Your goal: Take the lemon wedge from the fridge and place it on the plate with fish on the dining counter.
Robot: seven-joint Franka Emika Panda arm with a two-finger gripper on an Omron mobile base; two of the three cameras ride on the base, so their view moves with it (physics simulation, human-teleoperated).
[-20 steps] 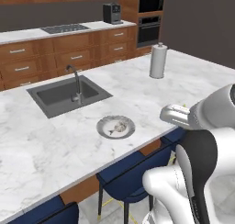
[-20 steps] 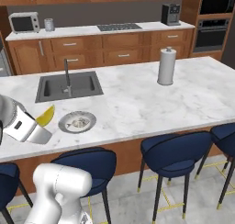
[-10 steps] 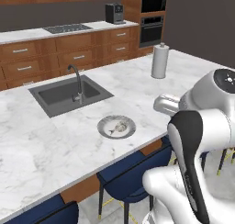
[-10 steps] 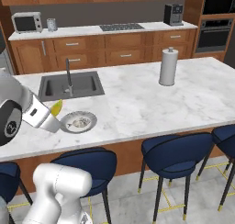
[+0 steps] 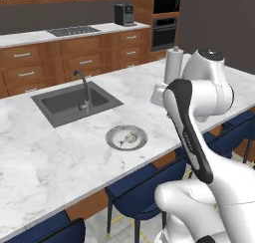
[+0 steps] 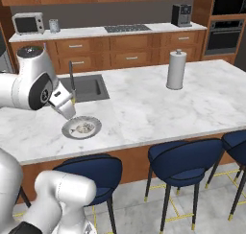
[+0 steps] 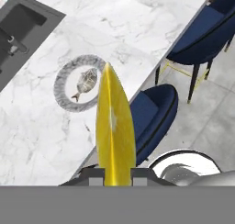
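Since a second ago the arm has swung in over the table point(image 6: 158, 103), bringing the hand point(image 6: 72, 107) from off the near edge to high over the counter, still short of the plate with fish point(image 6: 81, 127). The hand is pinched narrow on the lemon wedge point(image 7: 114, 126), which stands edge-up between its tips so it can drop cleanly. The plate lies ahead of and below the hand, the sink point(image 6: 86, 87) beyond it. Judged from this, a move over to the plate and then a lowering remain before release.
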